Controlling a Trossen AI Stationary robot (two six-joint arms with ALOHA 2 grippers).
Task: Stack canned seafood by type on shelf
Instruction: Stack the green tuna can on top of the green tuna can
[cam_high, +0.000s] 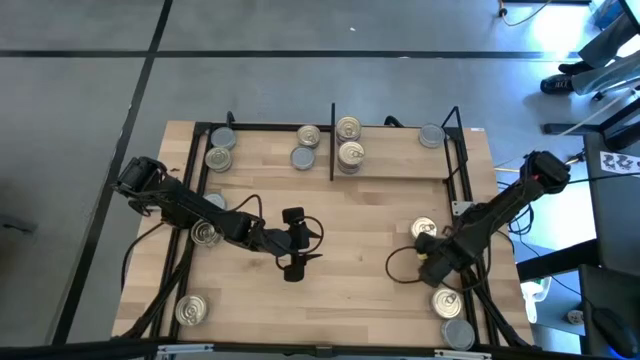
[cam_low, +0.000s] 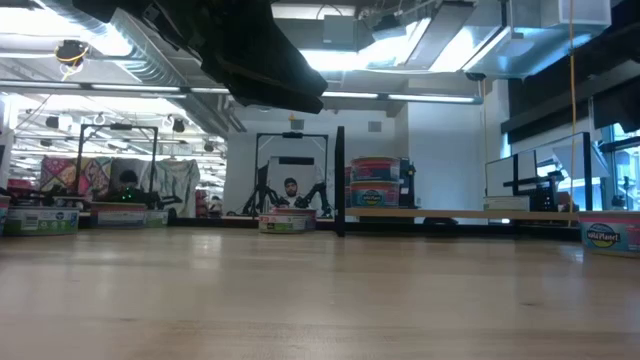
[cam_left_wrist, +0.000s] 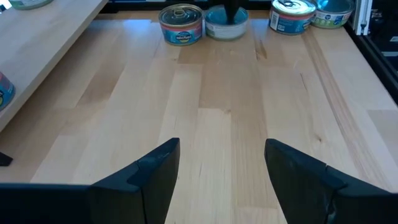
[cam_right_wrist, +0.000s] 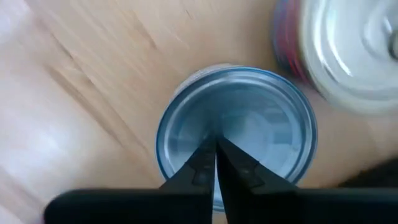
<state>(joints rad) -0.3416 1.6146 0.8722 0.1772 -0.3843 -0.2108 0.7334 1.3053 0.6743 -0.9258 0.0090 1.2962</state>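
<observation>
Grey-lidded tin (cam_right_wrist: 236, 134) directly beneath right gripper (cam_right_wrist: 216, 155), jaws pressed together, empty.

Under your black right gripper (cam_right_wrist: 216, 163) sits a tin (cam_right_wrist: 236, 124) with a plain silver-blue lid; the can (cam_right_wrist: 348, 50) at its 2 o'clock has a red-and-blue label (lid silvery white). The desk (cam_high: 350, 220) is pale blond wood with streaky grain.
</observation>
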